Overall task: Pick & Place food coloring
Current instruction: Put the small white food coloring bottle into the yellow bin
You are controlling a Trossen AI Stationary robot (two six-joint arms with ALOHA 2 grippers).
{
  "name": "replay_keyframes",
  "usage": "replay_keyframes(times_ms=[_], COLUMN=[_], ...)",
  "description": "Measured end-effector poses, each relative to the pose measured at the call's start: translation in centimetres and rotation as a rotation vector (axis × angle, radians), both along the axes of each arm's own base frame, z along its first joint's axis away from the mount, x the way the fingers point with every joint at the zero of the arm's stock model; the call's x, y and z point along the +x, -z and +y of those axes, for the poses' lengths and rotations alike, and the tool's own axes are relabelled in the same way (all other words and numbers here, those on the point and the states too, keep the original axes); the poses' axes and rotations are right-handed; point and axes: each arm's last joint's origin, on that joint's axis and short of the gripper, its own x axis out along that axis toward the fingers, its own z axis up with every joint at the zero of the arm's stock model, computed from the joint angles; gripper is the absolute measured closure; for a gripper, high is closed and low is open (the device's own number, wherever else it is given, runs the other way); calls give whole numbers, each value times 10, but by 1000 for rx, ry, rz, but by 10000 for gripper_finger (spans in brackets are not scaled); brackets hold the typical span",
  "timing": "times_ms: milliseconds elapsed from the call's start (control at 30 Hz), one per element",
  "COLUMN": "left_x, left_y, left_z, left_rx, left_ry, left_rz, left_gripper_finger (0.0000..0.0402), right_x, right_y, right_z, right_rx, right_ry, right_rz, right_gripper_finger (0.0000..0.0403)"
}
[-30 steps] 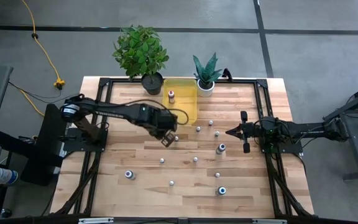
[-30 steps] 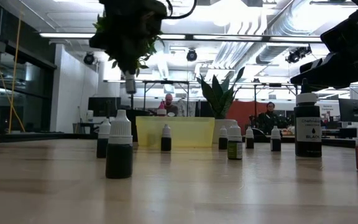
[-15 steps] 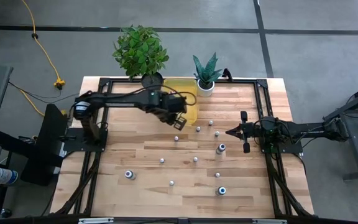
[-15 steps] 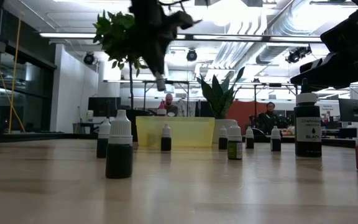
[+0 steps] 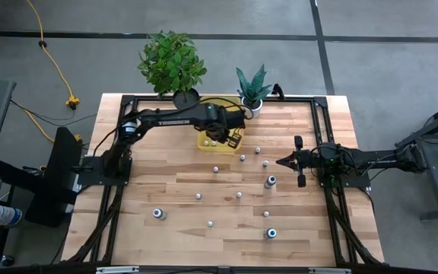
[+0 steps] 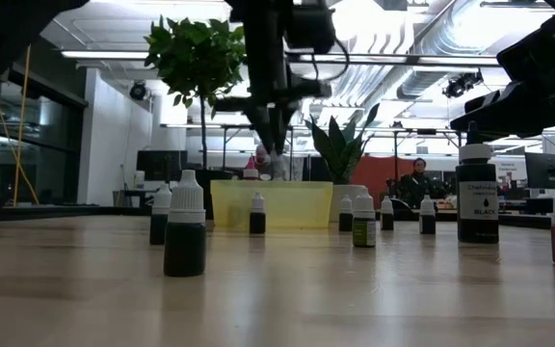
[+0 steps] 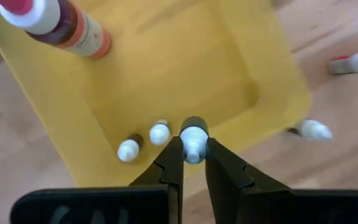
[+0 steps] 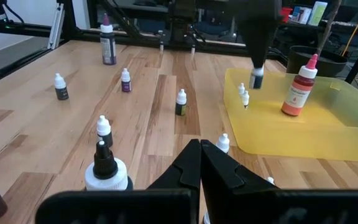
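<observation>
The left hand (image 7: pixel 193 163) was pinching a small dark, white-capped food colouring bottle (image 7: pixel 194 138), held upright, directly over the shallow yellow plastic tray (image 7: pixel 166 68) below it. Two small bottles (image 7: pixel 159 132) lay just beside. The right hand (image 8: pixel 199 163), pressed together, waited well apart over the counter (image 8: pixel 148 106).

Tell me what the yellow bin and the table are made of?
The yellow bin looks like plastic: smooth, slightly see-through and a bit glossy, with rounded corners. The table looks like wood: pale planks with visible grain and seams, and a soft sheen in the low view, perhaps a clear coating.
</observation>
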Motion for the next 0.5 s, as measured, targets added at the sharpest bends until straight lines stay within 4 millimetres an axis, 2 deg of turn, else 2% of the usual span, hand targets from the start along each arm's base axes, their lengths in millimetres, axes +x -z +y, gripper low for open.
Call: replay_keyframes(times_ms=[133, 500], left_x=[3, 15], left_y=[11, 42], left_z=[6, 7], left_rx=[1, -31], left_ry=[-18, -34], left_rz=[24, 68], left_gripper_finger=[365, 365], right_x=[0, 0], right_y=[0, 0], right_z=[0, 0], right_rx=[0, 0], right_ry=[0, 1], right_rz=[1, 1], right_gripper_finger=[402, 402])
